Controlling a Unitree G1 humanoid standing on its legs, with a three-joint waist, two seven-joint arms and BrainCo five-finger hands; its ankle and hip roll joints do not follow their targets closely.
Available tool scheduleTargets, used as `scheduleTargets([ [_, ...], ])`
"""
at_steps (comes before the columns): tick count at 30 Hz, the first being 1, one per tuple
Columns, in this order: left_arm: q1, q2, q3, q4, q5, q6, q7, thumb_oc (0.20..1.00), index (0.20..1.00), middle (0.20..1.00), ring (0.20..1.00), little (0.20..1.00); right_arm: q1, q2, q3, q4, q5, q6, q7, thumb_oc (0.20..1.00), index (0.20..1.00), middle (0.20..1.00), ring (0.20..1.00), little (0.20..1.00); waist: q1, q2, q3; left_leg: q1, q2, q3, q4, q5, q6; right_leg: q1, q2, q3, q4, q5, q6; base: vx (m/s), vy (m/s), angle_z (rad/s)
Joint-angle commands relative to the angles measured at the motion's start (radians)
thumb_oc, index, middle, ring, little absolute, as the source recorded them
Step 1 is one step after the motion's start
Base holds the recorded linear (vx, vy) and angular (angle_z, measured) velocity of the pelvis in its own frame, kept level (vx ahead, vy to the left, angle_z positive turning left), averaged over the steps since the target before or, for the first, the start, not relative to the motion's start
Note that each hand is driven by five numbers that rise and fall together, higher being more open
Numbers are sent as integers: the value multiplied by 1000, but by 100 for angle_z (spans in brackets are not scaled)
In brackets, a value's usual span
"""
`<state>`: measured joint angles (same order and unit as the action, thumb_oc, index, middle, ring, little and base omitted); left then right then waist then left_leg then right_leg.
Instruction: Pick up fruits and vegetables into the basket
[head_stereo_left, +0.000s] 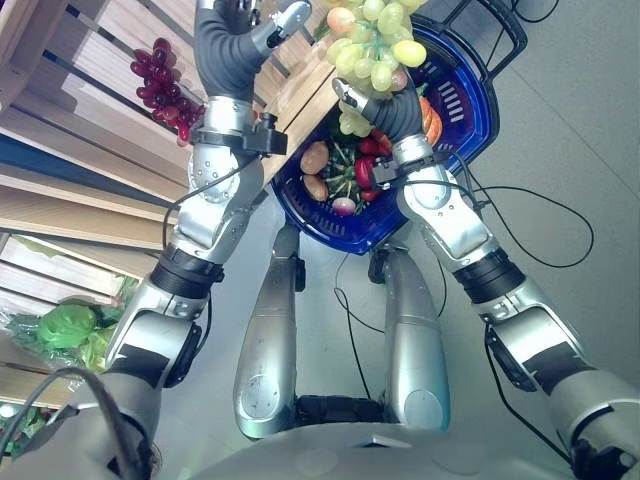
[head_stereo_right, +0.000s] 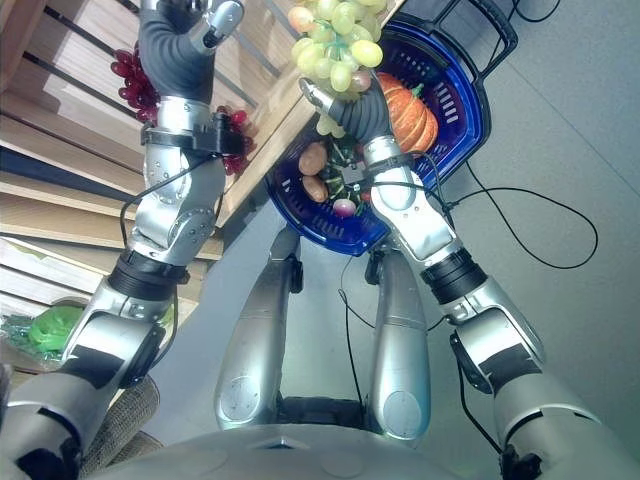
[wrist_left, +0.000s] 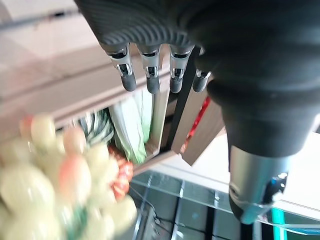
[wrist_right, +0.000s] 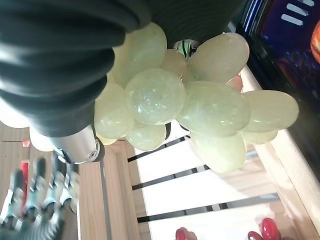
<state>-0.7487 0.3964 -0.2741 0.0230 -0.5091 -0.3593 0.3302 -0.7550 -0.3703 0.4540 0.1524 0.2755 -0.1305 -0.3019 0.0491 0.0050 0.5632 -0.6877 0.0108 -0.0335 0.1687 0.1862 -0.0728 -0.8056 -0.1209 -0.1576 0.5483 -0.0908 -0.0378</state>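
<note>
Green grapes (head_stereo_left: 372, 40) clamped in right hand (head_stereo_left: 352, 100) | above blue basket (head_stereo_left: 470, 130) | left hand (wrist_left: 150, 70) fingers straight

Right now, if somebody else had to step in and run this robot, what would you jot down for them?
Right hand: curled round a bunch of green grapes, held up by the blue basket's rim, not yet dropped in.
Left hand: fingers straight, holding nothing, raised by the wooden crates.
Done: the basket already holds a pumpkin, potatoes and other vegetables.
Left: lower the green grapes into the basket. Then the red grapes still lie on the wooden crates, and leafy greens sit lower down on the robot's left.
</note>
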Motion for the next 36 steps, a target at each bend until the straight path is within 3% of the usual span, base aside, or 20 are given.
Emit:
scheduleTargets([
  [1,-21,0,40,7,124,-43,62,1000,1000,1000,1000,1000,-25,17,-41,-72,14,-106,-11,200,200,200,200,200,-17,43,-43,-14,-44,42,124,-134,23,96,8,-32,-180,81,105,0,0,0],
  [15,45,129,70,283,373,-62,235,1000,1000,1000,1000,1000,148,-85,-70,113,99,-121,-8,200,200,200,200,200,-44,46,-43,-11,-27,62,117,-136,9,80,16,-14,-165,67,104,0,33,-1],
  [21,11,165,44,413,360,-65,262,1000,1000,1000,1000,1000,124,-121,-42,239,122,-122,15,200,200,200,200,200,-51,57,-43,-8,-22,70,112,-131,4,76,19,-5,-164,65,102,-4,60,-5],
  [22,-39,193,14,525,385,-41,270,1000,1000,1000,1000,1000,75,-146,-12,351,149,-103,32,200,200,200,200,200,-51,67,-43,-7,-20,76,110,-127,-3,72,17,-2,-162,63,100,-8,72,-9],
  [25,-72,210,-11,583,418,-26,275,1000,1000,1000,1000,1000,36,-159,10,421,159,-90,41,200,200,200,200,200,-49,77,-43,-8,-19,79,107,-122,-7,67,16,-1,-161,62,99,-18,76,-7],
  [26,-107,226,-42,626,460,9,276,1000,1000,1000,1000,1000,0,-171,29,478,160,-57,49,200,200,200,200,200,-50,88,-43,-10,-19,81,106,-119,-9,61,16,1,-158,61,97,-28,87,-4],
  [32,-205,270,-129,712,508,80,254,1000,1000,1000,1000,1000,-93,-183,55,638,137,-5,94,200,200,200,200,200,-50,114,-43,-13,-19,91,108,-112,-13,49,13,7,-151,60,93,-14,59,-1],
  [36,-274,291,-183,789,548,139,193,1000,1000,1000,1000,1000,-169,-178,73,758,106,64,124,200,200,200,200,200,-48,130,-43,-14,-21,94,115,-114,-13,40,12,11,-141,55,90,-11,40,-1],
])
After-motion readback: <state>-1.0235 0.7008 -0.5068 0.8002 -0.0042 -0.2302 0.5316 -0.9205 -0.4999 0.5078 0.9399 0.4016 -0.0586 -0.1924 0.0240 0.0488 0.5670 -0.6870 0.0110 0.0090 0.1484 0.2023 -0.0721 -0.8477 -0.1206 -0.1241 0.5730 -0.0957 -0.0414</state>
